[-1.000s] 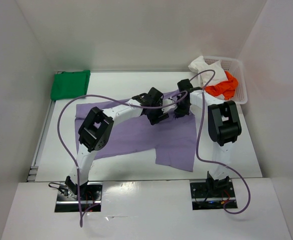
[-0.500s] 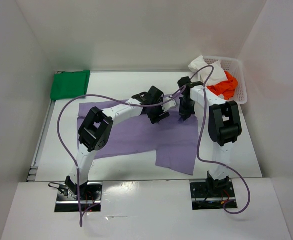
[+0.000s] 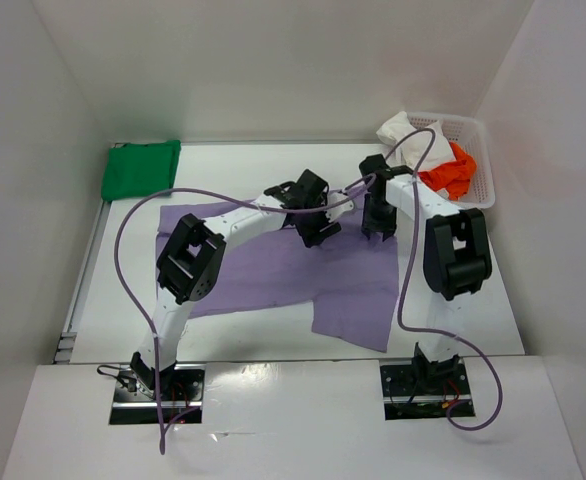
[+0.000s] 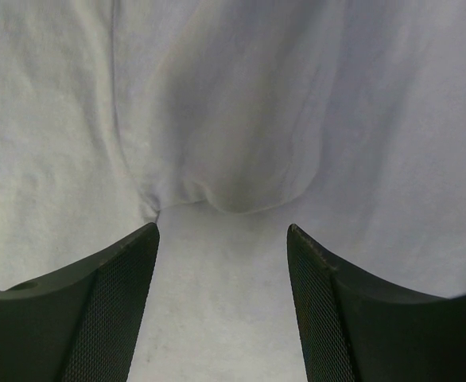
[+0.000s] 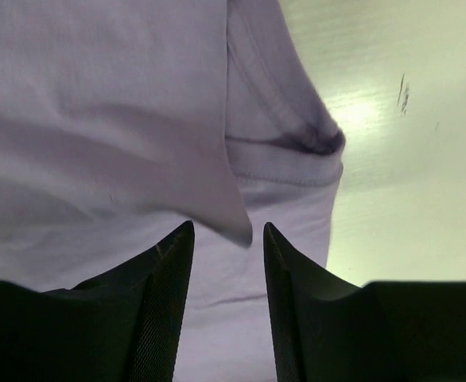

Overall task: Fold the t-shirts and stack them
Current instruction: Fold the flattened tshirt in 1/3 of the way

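Note:
The lavender-purple t-shirt (image 3: pixel 273 270) lies spread across the middle of the table. Both grippers hover over its far edge. My left gripper (image 3: pixel 318 230) is open above a soft wrinkle in the cloth (image 4: pixel 241 183), with nothing between its fingers (image 4: pixel 114 302). My right gripper (image 3: pixel 378 228) is open too; a folded corner of the lavender shirt (image 5: pixel 241 227) lies loose between its fingertips, near the hem (image 5: pixel 285 163). The green t-shirt (image 3: pixel 140 170) sits folded at the back left. The white t-shirt (image 3: pixel 408 135) and orange-red t-shirt (image 3: pixel 451 172) are bunched in the basket.
A white mesh basket (image 3: pixel 480 150) stands at the back right corner. White walls enclose the table on three sides. Purple cables loop above both arms. Bare tabletop (image 5: pixel 408 159) shows to the right of the shirt's edge.
My right gripper has opened and let go of the lavender shirt's corner, which now lies on the shirt. Its arm has shifted slightly right. The left gripper has stayed open in place.

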`<state>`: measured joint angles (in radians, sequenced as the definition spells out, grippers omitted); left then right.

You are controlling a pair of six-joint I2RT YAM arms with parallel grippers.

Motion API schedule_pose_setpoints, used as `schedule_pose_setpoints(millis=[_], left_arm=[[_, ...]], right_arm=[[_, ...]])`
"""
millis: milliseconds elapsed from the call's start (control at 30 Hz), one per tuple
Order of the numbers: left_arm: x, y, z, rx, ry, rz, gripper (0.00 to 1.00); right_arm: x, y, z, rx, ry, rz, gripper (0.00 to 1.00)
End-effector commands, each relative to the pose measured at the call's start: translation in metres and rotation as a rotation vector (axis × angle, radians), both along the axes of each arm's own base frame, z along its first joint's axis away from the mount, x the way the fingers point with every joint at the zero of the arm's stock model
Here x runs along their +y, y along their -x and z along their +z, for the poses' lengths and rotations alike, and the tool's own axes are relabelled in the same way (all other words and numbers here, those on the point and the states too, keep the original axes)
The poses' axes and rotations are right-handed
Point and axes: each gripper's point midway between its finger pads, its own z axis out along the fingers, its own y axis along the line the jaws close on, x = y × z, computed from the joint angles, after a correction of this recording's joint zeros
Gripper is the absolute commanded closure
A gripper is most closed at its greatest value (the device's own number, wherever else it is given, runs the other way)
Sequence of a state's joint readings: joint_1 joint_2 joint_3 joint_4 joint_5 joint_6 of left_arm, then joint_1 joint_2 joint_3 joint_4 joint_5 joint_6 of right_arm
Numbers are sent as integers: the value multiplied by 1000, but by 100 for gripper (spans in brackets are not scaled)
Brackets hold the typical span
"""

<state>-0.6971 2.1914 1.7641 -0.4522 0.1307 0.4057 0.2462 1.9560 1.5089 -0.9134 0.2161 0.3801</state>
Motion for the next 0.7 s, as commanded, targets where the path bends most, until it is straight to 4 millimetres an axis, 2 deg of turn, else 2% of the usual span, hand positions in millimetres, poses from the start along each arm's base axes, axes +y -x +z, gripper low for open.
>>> schedule_pose_setpoints(millis=[0,167,267,400,667], left_arm=[[-21,11,13,59,85,-16,27],[-31,27,5,177,142,15,27],[-30,21,9,220,199,82,27],[-25,16,-2,274,219,155,27],[-24,19,-9,313,216,195,27]], right_arm=[[3,-3,25,-138,-69,-9,54],[-4,-3,19,-176,-108,-44,54],[-2,-9,14,-201,-143,-43,54],[2,-16,5,-205,-198,-32,54],[3,-21,-5,-193,-231,-38,54]])
